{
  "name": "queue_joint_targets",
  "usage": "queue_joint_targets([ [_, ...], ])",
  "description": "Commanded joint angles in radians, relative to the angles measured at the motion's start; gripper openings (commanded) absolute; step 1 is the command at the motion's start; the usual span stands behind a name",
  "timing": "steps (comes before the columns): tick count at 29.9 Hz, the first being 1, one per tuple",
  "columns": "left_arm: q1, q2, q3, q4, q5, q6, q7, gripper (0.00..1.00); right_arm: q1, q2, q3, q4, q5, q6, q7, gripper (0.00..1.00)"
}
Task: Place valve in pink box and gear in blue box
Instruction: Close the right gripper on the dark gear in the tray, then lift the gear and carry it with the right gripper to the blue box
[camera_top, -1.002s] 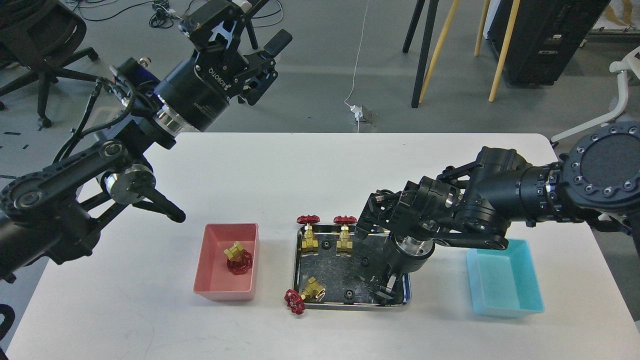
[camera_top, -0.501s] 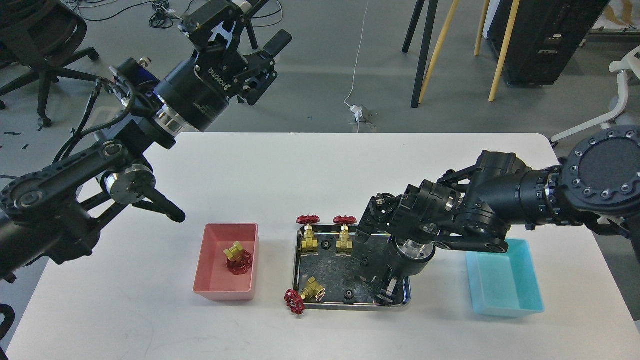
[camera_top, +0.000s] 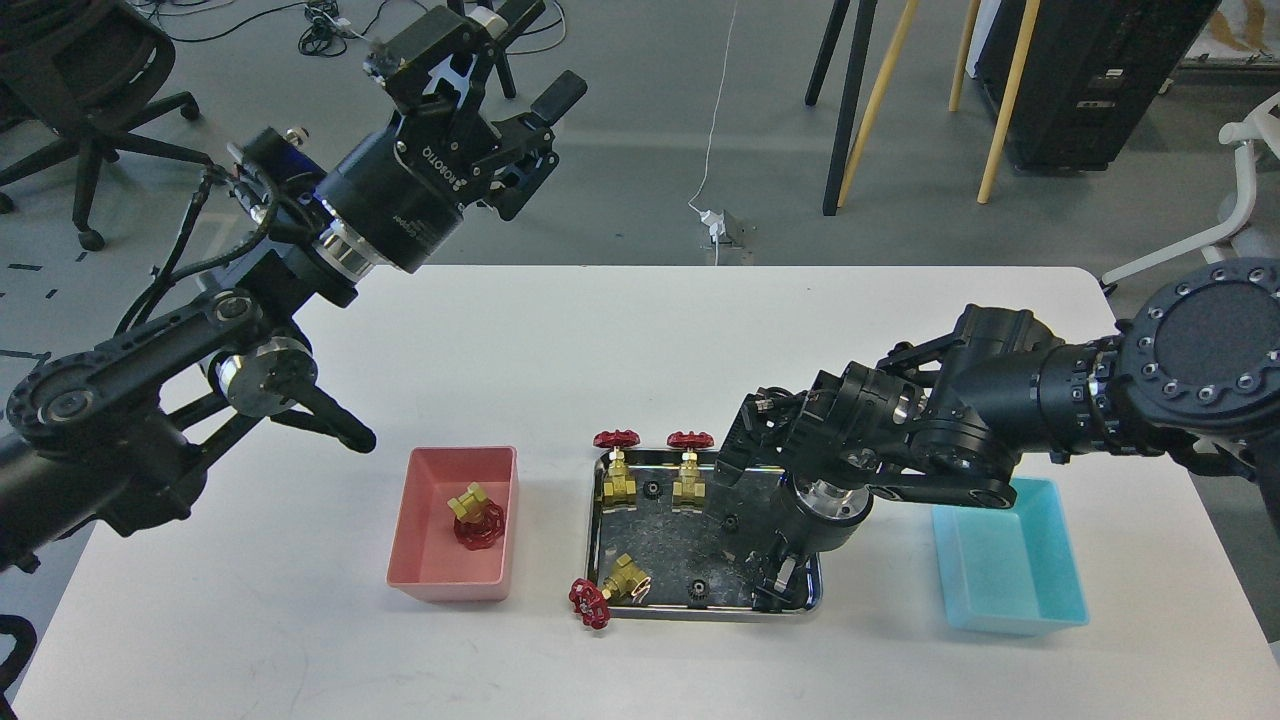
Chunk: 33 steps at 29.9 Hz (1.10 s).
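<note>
right gripper (camera_top: 772, 585) has dipped a little lower into the steel tray (camera_top: 603, 530) near its front right corner since a second ago, likely going for a gear there; fingers dark, cannot tell how far apart or if anything is held. left gripper (camera_top: 470, 45) still high up off the table, fingers spread, holding nothing. one valve (camera_top: 476, 515) lies in the pink box (camera_top: 420, 520). three valves remain at the tray, plus visible gears like the gear (camera_top: 697, 587). blue box (camera_top: 1050, 585) holds nothing visible.
</note>
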Motion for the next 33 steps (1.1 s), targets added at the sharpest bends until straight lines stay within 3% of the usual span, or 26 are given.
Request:
queue_joint_targets([
  [1, 0.000, -0.006, 0.000, 0.000, 0.001, 0.000, 0.000, 0.70, -0.004, 0.000, 0.000, -0.004, -0.001, 0.000, -0.001, 0.32],
  [8, 0.000, -0.011, 0.000, 0.000, 0.001, 0.000, 0.000, 0.70, -0.004, 0.000, 0.000, -0.005, 0.001, 0.000, -0.001, 0.30],
  [17, 0.000, -0.011, 0.000, 0.000, -0.001, 0.000, 0.000, 0.70, -0.002, 0.000, -0.002, -0.011, 0.001, 0.000, -0.001, 0.07],
  [33, 0.002, -0.013, 0.002, 0.000, -0.001, 0.000, 0.000, 0.70, 0.173, 0.000, 0.081, -0.002, 0.027, 0.000, 0.001, 0.05],
])
